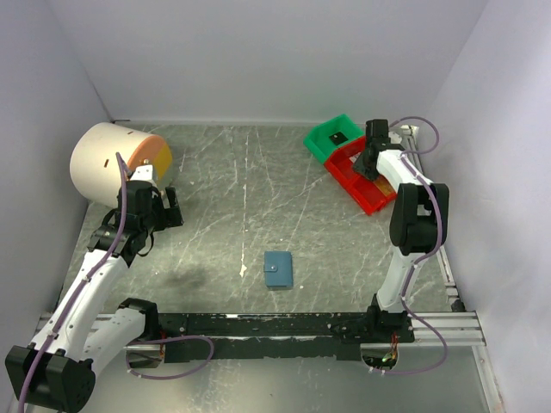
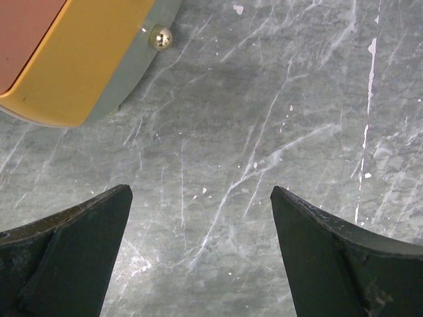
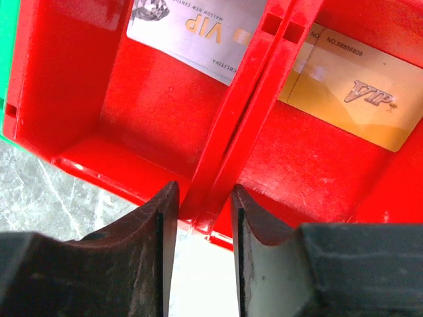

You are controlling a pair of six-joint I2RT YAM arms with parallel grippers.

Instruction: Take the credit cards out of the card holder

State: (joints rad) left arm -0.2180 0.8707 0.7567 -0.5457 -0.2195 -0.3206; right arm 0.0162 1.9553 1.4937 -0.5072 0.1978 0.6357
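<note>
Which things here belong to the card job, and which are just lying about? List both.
Job:
- holder, closed
- silver card and gold card, one in each of the red bins

Lying about:
- green bin
- white drum with an orange face

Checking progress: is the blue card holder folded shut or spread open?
Folded shut: the card holder lies flat as one blue rectangle, no slots showing.
</note>
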